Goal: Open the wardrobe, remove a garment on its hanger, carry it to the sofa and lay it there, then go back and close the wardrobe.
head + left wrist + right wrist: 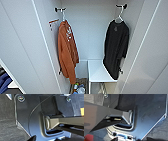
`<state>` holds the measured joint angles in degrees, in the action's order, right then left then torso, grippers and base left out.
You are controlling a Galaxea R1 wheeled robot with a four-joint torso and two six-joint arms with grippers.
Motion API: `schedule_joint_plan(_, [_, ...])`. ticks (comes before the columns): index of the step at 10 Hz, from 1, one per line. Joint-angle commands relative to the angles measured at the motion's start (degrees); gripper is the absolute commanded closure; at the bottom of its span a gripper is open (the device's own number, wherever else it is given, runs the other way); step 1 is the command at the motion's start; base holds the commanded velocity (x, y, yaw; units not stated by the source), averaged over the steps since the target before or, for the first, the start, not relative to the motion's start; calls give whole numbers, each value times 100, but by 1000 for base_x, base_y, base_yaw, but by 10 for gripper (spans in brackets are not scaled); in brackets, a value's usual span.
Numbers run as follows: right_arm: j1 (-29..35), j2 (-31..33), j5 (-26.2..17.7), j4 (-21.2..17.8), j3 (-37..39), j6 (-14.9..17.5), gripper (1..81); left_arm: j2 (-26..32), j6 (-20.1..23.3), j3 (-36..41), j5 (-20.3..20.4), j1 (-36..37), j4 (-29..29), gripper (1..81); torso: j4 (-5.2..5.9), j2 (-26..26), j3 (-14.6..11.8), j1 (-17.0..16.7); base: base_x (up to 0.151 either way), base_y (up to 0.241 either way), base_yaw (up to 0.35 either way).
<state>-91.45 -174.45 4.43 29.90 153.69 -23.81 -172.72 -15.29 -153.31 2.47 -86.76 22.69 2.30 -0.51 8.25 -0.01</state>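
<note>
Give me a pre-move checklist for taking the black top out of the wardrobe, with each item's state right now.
1. Wardrobe doors open: ok.
2. Black garment in sight, hanging at the right: ok.
3. White hanger hooked on its peg: ok.
4. Orange top apart from the black one, at the left: ok.
5. Gripper fingers open and ready: ok.
6. Arms raised toward the hanger: not ok.
</note>
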Motion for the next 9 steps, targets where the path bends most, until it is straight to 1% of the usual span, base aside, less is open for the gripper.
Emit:
schedule_joint_plan(1, [131,-31,-293,51,-33,-1,10,0,-9,11,-309,172,-45,10,0,0,0,1,76,0,0])
schedule_joint_plan(9, [140,-40,-293,51,-33,-1,10,9,-9,11,-318,163,-36,10,0,-2,-2,1,84,0,0])
